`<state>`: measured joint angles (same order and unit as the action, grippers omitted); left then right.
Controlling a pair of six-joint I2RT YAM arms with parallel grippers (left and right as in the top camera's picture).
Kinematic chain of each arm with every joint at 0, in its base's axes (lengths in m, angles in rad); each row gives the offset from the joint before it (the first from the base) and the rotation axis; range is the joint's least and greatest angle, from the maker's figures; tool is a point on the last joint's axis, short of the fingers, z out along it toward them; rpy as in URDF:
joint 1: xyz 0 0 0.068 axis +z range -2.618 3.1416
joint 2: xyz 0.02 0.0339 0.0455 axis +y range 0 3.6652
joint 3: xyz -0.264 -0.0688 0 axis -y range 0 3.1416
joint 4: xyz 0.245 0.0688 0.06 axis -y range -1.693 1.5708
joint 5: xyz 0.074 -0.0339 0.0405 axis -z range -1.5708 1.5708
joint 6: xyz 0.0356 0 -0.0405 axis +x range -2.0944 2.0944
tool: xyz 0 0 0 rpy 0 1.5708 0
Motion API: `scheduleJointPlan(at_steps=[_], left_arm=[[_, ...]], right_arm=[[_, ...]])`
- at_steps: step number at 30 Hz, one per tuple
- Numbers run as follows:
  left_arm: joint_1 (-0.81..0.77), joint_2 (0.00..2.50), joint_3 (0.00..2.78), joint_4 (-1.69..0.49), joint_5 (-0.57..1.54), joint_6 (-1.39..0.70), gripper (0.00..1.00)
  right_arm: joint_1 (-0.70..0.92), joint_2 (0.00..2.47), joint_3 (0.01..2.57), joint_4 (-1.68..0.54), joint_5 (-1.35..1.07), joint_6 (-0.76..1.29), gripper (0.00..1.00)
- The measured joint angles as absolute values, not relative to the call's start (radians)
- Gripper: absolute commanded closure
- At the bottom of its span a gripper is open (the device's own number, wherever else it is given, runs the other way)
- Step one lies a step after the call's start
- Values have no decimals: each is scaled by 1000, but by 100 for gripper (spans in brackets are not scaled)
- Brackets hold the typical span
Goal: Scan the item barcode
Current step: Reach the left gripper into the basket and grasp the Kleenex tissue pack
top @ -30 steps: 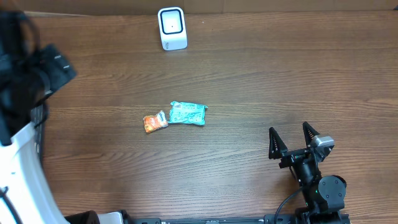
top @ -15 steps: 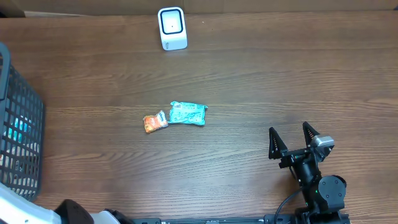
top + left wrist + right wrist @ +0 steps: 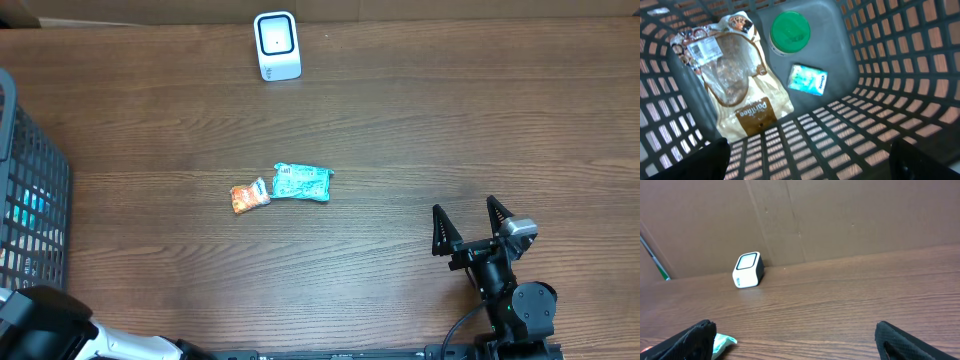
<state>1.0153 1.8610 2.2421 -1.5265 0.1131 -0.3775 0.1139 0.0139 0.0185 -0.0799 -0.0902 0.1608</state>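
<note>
Teal packet [image 3: 301,182] on wooden table [image 3: 450,130]

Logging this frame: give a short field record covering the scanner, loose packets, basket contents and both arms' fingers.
scanner: white, upright, at the far edge
loose packets: teal packet and orange packet side by side, centre
basket: left side; holds bread bag, green lid, small teal pack
left fingers: apart, empty, above the basket interior
right fingers: apart, empty, near right side
</note>
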Motion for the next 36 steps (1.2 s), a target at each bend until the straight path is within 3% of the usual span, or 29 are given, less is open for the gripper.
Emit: scheduleJointPlan(at_steps=[7,17,36], left_arm=[[1016,1943,2243,-1522,136,-302,17],[1002,2091,2242,-1502,138,-225,29],[872,2157,2233,-1417,-25,-236,24]], right_arm=[[114,14,19,-80,-90,160,0],[114,14,19,-80,-90,161,0],[114,14,19,-80,-90,160,0]])
